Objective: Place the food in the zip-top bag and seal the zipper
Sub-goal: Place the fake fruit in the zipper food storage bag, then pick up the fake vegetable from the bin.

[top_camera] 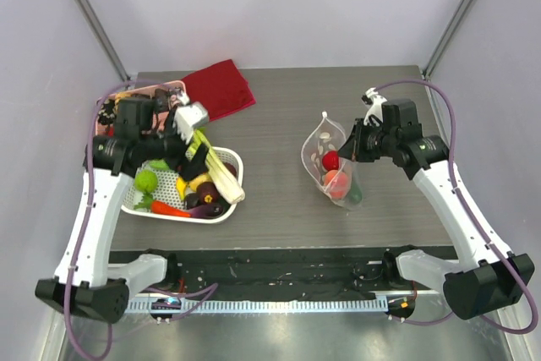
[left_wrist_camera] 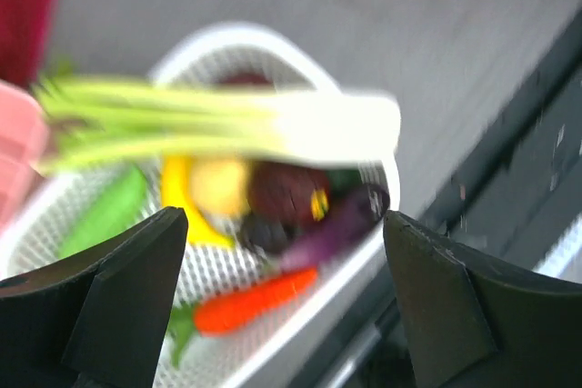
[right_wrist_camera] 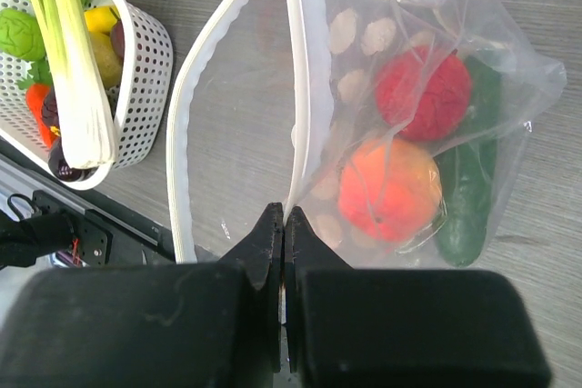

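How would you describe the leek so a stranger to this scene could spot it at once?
Find the white basket on the left of the overhead view. The leek lies across its top, white end at the right rim. It is far longer than the other toys, white fading into green.

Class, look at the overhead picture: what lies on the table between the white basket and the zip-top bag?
Nothing. The top view shows only bare table between the white basket and the zip-top bag.
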You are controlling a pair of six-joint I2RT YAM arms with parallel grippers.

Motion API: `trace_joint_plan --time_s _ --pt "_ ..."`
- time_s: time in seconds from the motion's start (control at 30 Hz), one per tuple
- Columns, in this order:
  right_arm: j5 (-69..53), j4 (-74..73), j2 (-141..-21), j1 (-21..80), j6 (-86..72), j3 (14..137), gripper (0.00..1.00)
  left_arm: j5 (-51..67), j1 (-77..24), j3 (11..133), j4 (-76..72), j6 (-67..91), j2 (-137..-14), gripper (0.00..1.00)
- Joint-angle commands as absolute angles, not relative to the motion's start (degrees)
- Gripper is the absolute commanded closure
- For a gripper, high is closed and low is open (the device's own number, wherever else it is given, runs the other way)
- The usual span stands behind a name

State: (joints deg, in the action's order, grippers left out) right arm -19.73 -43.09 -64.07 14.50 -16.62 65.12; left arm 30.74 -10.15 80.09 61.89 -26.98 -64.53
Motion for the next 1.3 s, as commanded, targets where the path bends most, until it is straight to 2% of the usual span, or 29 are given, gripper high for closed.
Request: trace_joint_plan --time_s 0.0,0.23,0.43,0.73,1.13,1.2,1.27 --pt "-20.9 -42.2 -63.5 14.2 -16.3 65.2 0.99 33.8 -7.0 70.7 79.2 -45.3 -59.3 0.09" --pt "-21.3 -42.0 -64.7 14.3 -16.6 67.0 0.99 42.3 -7.1 59.3 82.7 -65.0 -54.4 0.16" --pt "-21.3 -42.1 -64.5 14.3 -16.8 66.7 0.99 46.0 -10.5 54.7 77.8 -73.5 -57.2 0.14" --pt "-21.7 -42.4 -65.0 14.2 -16.6 66.8 0.99 41.7 -16.3 52.5 67.4 -74.9 -64.1 0.14" --pt "-22.1 -42.1 -65.4 14.0 -16.9 66.4 0.99 36.6 -17.0 53.3 65.1 -79.3 -72.0 0.12" --pt "-22.1 -42.0 -65.5 13.9 -17.0 66.3 0.99 36.2 -17.0 53.6 65.6 -79.5 -72.4 0.13" --pt "-22.2 -42.0 -65.4 13.9 -17.1 66.3 0.99 35.9 -17.1 53.6 66.4 -79.8 -72.6 0.19"
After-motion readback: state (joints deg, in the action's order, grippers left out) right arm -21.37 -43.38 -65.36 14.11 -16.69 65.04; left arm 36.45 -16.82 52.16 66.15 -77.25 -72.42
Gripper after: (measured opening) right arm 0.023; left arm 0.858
